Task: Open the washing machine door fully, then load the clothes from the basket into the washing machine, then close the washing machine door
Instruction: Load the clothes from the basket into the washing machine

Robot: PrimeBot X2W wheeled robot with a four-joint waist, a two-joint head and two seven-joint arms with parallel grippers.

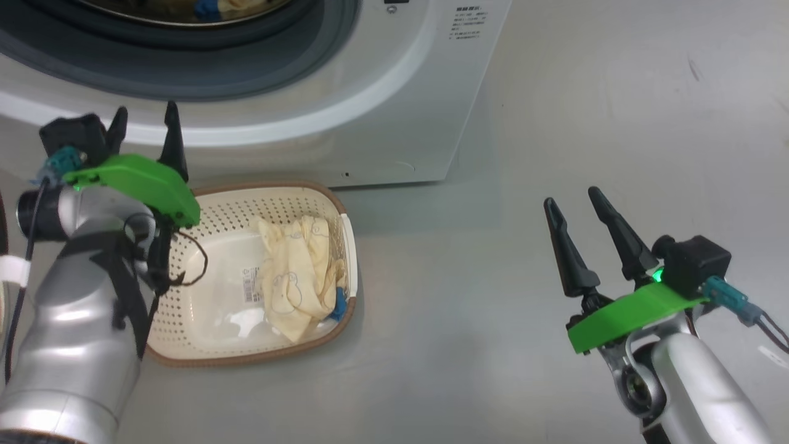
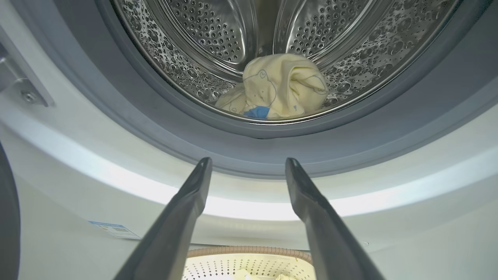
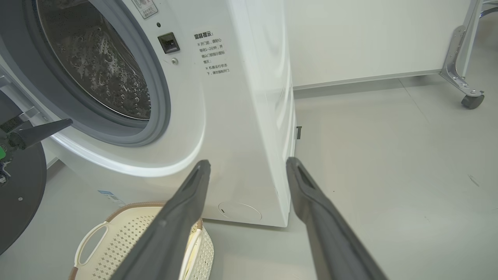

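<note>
Your left gripper hangs with its fingers spread and nothing between them, above the far-left corner of the basket and pointing at the mouth of the washing machine. At the far left of the right wrist view, a dark round edge looks like the washing machine door swung clear of the opening. One bundle of pale yellow cloth with a blue piece lies at the bottom of the drum, so you are partway through the loading step. The clothes left in the basket are heaped against its right wall, with a blue bit at the lower edge, and the floor beside them is bare. Next, you probably need to bring the left gripper down and to the right onto that heap and pinch a thick fold rather than a loose edge. Your right gripper is also spread and empty, well apart over bare floor to the right.
</note>
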